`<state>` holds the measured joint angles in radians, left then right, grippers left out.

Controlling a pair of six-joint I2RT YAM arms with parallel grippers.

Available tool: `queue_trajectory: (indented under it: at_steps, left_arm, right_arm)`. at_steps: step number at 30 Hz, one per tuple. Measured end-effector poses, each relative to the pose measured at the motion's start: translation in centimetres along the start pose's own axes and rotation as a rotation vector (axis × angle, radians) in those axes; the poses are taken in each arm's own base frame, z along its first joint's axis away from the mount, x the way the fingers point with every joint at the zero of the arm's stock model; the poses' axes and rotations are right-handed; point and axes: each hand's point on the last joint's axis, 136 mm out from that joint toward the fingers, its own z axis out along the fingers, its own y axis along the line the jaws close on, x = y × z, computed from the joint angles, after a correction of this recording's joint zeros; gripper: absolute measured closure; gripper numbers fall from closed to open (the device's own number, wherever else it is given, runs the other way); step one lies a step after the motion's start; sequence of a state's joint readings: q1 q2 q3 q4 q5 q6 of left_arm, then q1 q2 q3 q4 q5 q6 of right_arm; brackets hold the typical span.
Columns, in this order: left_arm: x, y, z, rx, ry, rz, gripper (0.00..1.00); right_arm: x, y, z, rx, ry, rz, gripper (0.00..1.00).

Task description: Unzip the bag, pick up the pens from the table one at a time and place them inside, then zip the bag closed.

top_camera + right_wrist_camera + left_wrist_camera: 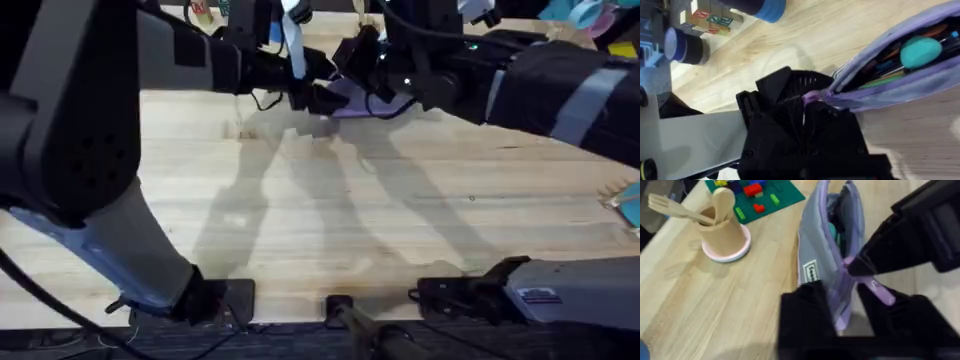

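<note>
The lavender bag lies at the far middle of the table, and both arms reach over to it. In the left wrist view the bag gapes open and my left gripper is closing on the fabric at its near end. My right gripper comes in from the side, pinched on the purple zipper pull. The right wrist view shows my right gripper shut on that pull at the end of the bag. Inside lie a green pen, a teal-tipped item and dark shapes.
A beige cup holding a wooden fork and spoon stands on a pink coaster beside the bag, with a green brick plate behind it. Lettered blocks and a blue cylinder sit farther off. Bare tabletop spreads toward the arms' bases.
</note>
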<state>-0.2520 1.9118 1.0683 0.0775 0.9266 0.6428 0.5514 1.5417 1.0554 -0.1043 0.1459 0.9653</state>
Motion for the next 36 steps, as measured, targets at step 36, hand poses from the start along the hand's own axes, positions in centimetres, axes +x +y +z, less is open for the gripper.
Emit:
queue_trajectory:
  at_steps: [36]
  left_arm:
    - [-0.4,0.3,0.2,-0.014,-0.010,0.025,0.957]
  right_arm:
    - [-12.0,-16.2,-2.1,0.290,-0.146,0.289,0.971]
